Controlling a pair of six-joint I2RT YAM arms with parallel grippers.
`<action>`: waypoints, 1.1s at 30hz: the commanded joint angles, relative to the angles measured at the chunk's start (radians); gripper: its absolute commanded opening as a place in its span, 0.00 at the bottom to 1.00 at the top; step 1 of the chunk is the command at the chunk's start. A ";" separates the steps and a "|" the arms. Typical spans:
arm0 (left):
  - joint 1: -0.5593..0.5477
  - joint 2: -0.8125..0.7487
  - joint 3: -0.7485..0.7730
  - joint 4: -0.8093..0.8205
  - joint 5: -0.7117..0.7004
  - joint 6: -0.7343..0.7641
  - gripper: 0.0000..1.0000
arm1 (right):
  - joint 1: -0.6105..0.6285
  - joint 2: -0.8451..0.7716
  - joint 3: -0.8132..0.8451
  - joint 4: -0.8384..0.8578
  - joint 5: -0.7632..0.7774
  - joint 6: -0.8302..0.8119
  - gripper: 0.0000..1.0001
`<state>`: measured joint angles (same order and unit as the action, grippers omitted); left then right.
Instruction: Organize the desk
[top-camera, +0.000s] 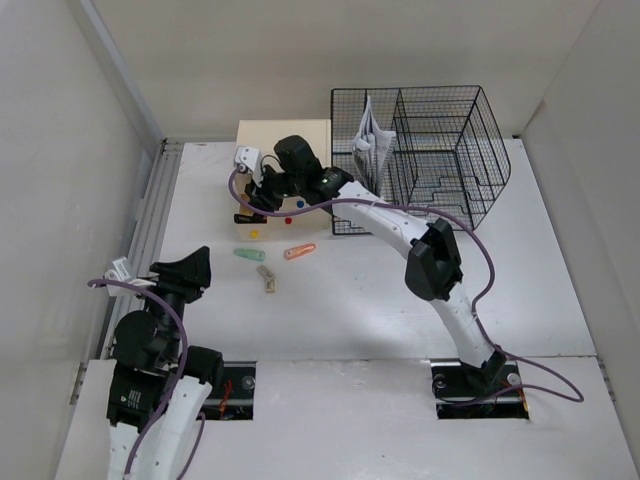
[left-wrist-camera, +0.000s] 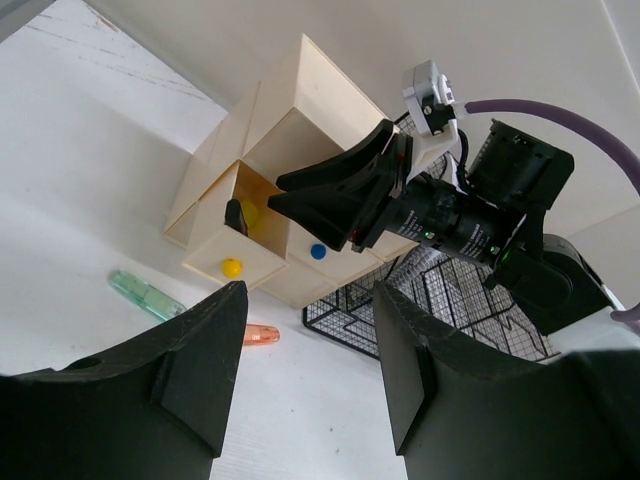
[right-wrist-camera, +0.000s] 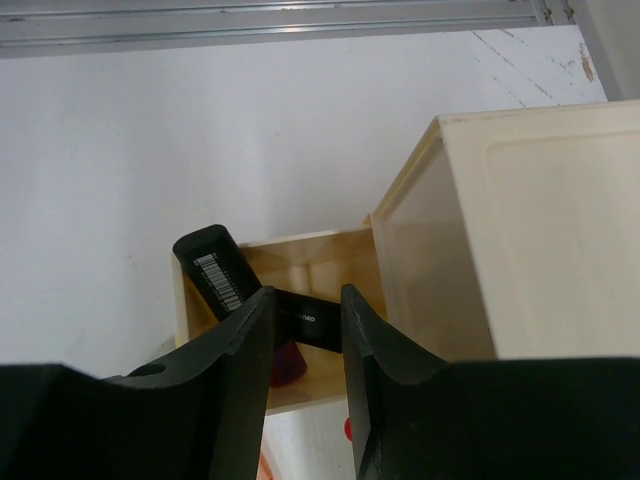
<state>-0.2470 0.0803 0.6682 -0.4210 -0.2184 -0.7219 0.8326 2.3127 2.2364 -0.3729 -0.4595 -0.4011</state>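
Bright, even light, soft shadows, mostly sharp.

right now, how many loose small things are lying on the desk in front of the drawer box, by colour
green item: 1
orange item: 1
beige item: 1
total on the desk: 3

- The right arm (top-camera: 440, 270) reaches far forward and to the left from its base, with the elbow raised and the wrist bent down
- The right jaws tilt downward; their fingers (right-wrist-camera: 240, 370) stand close together, closing on either side of a black item (right-wrist-camera: 215, 270), and a separate bar-coded item lies to the left of the jaws
- The left arm (top-camera: 150, 350) is folded back close over its own base
- The left jaws are spread wide, fingers (left-wrist-camera: 190, 380) well apart with nothing between them, aimed toward the right jaws and well apart from them
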 joint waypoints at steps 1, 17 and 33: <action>-0.005 -0.011 0.034 0.021 -0.007 0.007 0.50 | 0.003 -0.045 0.002 0.022 -0.027 -0.007 0.37; -0.005 -0.011 0.053 0.002 -0.016 0.007 0.50 | 0.059 -0.045 0.051 -0.044 -0.340 0.014 0.01; -0.005 -0.030 0.071 -0.025 -0.026 0.016 0.50 | 0.100 0.048 0.131 0.003 -0.078 0.154 0.01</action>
<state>-0.2470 0.0654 0.7040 -0.4622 -0.2375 -0.7193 0.9257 2.3249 2.3314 -0.4068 -0.6067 -0.2874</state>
